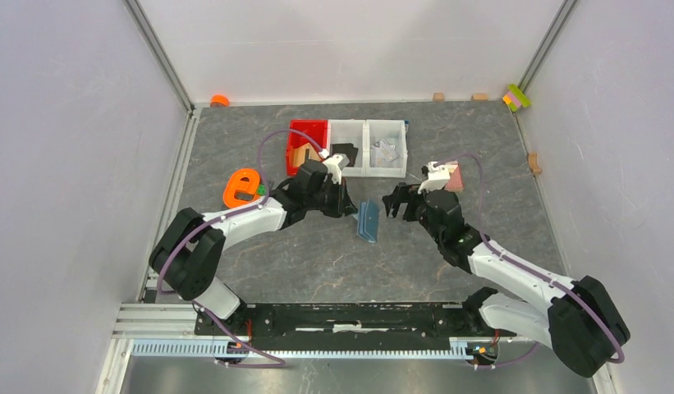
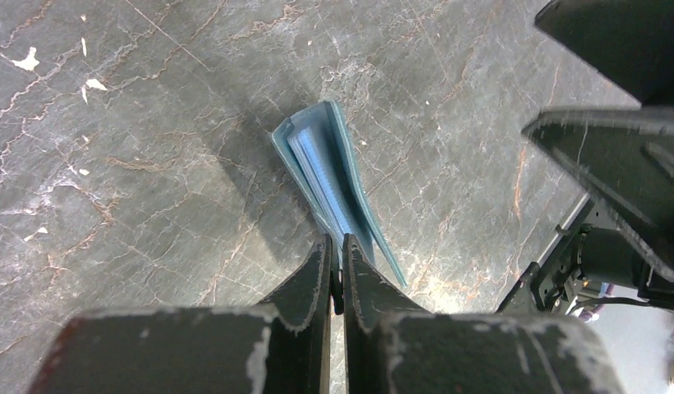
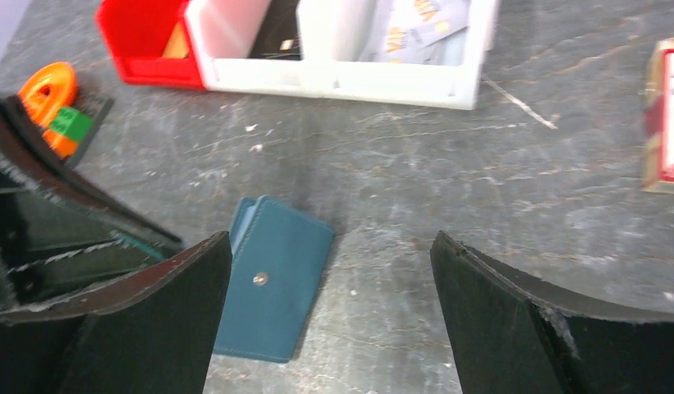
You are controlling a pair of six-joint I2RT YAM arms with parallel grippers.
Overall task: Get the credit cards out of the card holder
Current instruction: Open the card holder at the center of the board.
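The steel-blue card holder stands tilted on its long edge at the table's middle, partly spread, with paler blue inside. My left gripper is shut on its near flap, coming in from the left. My right gripper hovers open just right of the holder, and the snap-button face shows below its left finger. No card shows inside the holder. Credit cards lie in the bins behind: silvery-grey ones, a black one and a tan one.
A red bin and two white bins stand in a row behind the grippers. An orange piece with a green block lies left. A small red-and-tan box sits right. Small blocks line the back wall.
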